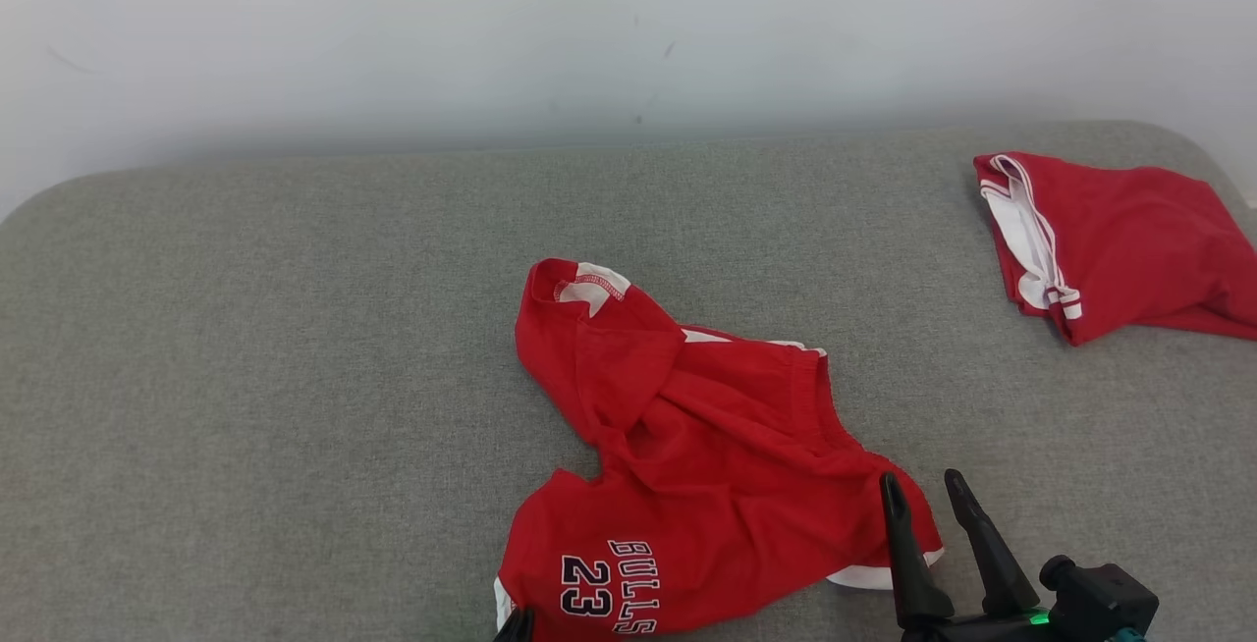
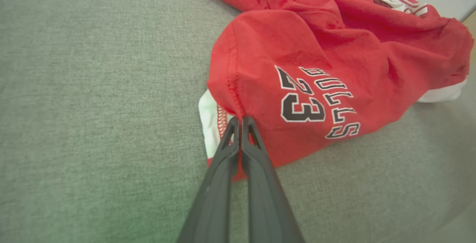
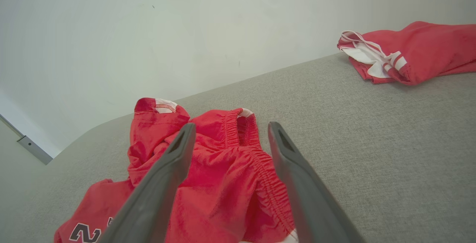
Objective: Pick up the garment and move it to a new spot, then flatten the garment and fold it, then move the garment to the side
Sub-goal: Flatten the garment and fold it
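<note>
The garment [image 1: 707, 465] is a pair of red shorts with white trim and "BULLS 23" printed on one leg, lying crumpled on the grey padded surface [image 1: 295, 328]. In the left wrist view my left gripper [image 2: 240, 121] is shut on the garment [image 2: 297, 61] at the seam of that leg's hem, beside the white trim. Its tip [image 1: 516, 627] pokes in at the bottom edge of the head view. My right gripper [image 1: 921, 481] stands open over the garment's right edge, and in the right wrist view the right gripper [image 3: 231, 126] has nothing between its fingers, with the elastic waistband [image 3: 256, 157] below.
A second red garment [image 1: 1120, 240] with white stripes lies folded at the back right of the surface, also seen as the folded red garment [image 3: 416, 49] in the right wrist view. A pale wall [image 1: 589, 24] rises behind. Bare grey fabric stretches to the left.
</note>
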You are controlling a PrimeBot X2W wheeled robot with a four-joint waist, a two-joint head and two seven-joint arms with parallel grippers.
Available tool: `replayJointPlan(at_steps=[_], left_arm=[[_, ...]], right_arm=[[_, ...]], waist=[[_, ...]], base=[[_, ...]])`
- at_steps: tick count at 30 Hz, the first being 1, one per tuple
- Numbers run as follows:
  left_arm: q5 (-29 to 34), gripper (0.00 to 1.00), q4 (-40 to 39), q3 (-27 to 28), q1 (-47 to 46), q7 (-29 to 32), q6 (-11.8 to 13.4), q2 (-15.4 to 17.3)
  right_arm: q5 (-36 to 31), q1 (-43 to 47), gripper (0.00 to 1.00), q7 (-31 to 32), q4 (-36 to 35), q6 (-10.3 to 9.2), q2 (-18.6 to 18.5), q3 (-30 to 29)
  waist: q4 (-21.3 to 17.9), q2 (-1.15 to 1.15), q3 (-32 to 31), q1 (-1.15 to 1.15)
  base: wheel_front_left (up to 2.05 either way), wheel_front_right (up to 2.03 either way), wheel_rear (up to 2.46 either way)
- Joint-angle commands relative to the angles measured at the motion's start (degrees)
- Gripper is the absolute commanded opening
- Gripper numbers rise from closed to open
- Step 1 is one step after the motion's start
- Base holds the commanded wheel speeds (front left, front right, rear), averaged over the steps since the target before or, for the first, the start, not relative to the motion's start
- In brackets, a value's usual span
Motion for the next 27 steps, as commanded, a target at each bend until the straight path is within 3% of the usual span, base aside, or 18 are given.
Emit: replayJointPlan(at_steps=[1,15,27], left_arm=[[0.4,0.0,-0.8,0.0,-0.7,-0.2,0.2,0.1],[5.9,0.0,-8.7,3.3,-5.8,-0.2,-1.0,0.2],[5.3,0.0,-10.3,4.1,-8.7,-0.2,-2.3,1.1]], right_arm=[[-0.2,-0.4,1.0,-0.2,-0.1,-0.11,0.3,0.0],[-0.5,-2.2,1.0,-0.2,-0.1,-0.11,-0.2,0.5],[-0.7,-3.2,1.0,-0.2,0.0,-0.11,0.3,-0.9]], waist=[[0.2,0.0,0.1,0.0],[-0.2,0.0,2.3,0.0],[-1.0,0.0,3.4,0.0]], base=[[0.0,0.0,0.0],[0.0,0.0,0.0],[0.0,0.0,0.0]])
